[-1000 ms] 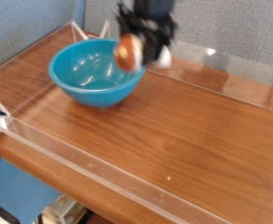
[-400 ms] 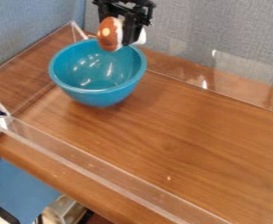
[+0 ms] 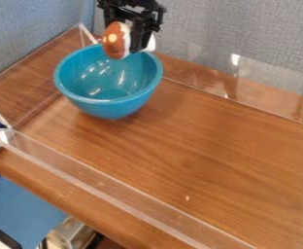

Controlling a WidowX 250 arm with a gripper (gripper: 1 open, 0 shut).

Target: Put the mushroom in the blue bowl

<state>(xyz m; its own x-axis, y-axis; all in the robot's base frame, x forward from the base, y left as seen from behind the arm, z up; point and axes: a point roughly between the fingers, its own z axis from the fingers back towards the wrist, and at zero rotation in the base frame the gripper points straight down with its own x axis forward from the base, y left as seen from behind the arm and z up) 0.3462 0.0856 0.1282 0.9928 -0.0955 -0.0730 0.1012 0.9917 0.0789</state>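
Orange-brown capped toy mushroom [image 3: 114, 41]: light, stiff, smooth; best pinched across cap.
Black gripper [image 3: 125, 39]: clamped on mushroom.
Glossy turquoise-blue plastic bowl [image 3: 105, 83]: directly below.

Black claw [image 3: 128, 31], angular boxy build, two dark prongs; details too blurred.

A single camera view is supplied, set high and off one corner of the wooden table [image 3: 193, 146], looking down at a steep slant so that the table's edges run diagonally from 10 o'clock to 4 o'clock across the frame. It stands at moderate range: the tabletop within the clear acrylic wall [image 3: 102, 180] fills most of the frame, with the near corner cut off at 5 o'clock and the grey backdrop [image 3: 232, 24] closing the view from 12 to 2 o'clock. The blue bowl [image 3: 106, 83] sits toward 11 o'clock and the gripper [image 3: 128, 37] enters at 12 o'clock, its upper part cropped by the top edge.
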